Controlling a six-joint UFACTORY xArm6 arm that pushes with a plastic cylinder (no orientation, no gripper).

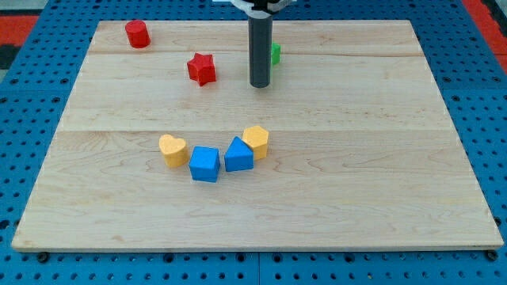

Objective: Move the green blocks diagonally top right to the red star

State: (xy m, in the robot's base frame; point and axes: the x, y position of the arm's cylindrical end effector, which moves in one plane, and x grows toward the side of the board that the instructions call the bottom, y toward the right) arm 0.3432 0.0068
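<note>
Green block (276, 54) sits right of the red star (201, 69), mostly hidden behind my rod. My tip (260, 85), holding nothing, rests between them; an off-centre push could send it skidding off the board.

On the wooden counter (380, 158), my tip (261, 85) stands in the upper middle of the frame, just right of the red star (201, 69). A green block (276, 54) peeks out from behind the rod's right side, mostly hidden, so its shape cannot be told. A red cylinder-like block (137, 34) sits in the upper left of the frame. Lower in the middle, four blocks form a shallow arc: a yellow heart (173, 150), a blue cube (204, 164), a blue block with a peaked top (238, 154), and a yellow block (257, 141) that touches it.
</note>
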